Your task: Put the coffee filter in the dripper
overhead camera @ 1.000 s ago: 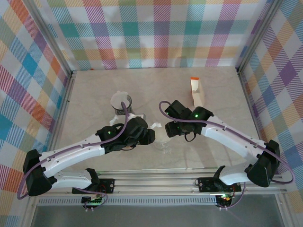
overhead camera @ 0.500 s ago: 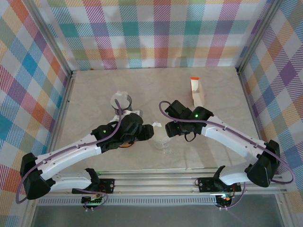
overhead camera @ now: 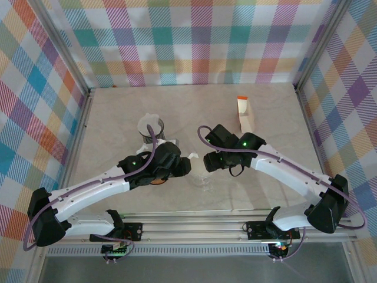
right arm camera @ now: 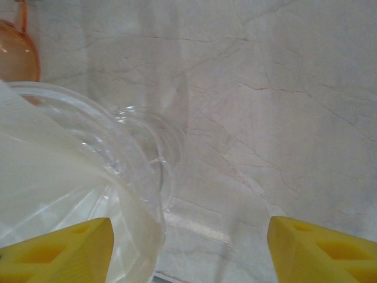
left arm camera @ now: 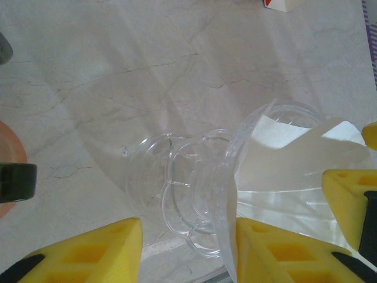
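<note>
1. Two jaws of the left gripper (left arm camera: 188, 236) are seen part open at the clear dripper's rim, its base well below them.
2. The right gripper (right arm camera: 189, 227) is found wide open, nothing gripped.
3. The coffee filter (left arm camera: 294, 159) is lodged inside the dripper's cone; seating is judged nearly done, with final settling outstanding.
4. No legible writing is found on the far carton (overhead camera: 245, 114).
</note>
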Available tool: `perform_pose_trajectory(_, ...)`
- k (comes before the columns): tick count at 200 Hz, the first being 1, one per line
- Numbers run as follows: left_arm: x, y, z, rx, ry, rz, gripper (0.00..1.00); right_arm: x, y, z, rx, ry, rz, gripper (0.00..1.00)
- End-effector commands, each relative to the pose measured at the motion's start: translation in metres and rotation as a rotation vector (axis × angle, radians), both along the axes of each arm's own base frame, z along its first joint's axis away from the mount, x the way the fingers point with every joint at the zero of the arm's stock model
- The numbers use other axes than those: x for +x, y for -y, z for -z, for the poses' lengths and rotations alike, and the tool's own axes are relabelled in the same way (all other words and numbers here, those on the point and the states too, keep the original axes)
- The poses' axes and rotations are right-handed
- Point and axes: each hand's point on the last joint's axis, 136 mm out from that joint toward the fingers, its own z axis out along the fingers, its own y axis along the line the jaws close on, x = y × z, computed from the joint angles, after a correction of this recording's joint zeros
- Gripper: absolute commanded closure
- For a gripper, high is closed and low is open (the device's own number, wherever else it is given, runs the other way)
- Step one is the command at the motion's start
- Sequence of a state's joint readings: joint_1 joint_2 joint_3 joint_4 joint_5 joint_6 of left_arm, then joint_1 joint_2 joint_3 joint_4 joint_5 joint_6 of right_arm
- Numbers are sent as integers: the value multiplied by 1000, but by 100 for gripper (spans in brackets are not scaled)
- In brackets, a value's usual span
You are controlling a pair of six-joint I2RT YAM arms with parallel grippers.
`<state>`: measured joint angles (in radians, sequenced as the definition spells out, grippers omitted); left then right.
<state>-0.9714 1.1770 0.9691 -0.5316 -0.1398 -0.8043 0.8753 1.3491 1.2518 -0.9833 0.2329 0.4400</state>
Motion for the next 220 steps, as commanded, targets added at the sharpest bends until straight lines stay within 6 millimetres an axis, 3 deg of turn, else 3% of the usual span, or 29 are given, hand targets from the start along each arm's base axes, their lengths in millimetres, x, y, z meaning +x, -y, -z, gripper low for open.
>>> perform_pose_trajectory(1, -2, -5, 9, 24, -28, -5, 56, 4, -19, -19, 87, 11, -48, 29)
perform_pose_trajectory(67, -3, -5, 11, 23, -32, -5, 56, 10, -34, 16, 26, -65, -67, 29)
perform_pose_trajectory(157, -4, -4, 14, 19, -40, -2, 56, 15, -32, 58, -60, -123, -30, 29)
perform_pose_trajectory(188, -4, -4, 15, 19, -44, -1, 56, 15, -30, 64, -70, -128, -23, 29)
perform_pose_trajectory(220, -4, -4, 17, 22, -46, -1, 56, 17, -31, 52, -48, -99, -23, 29)
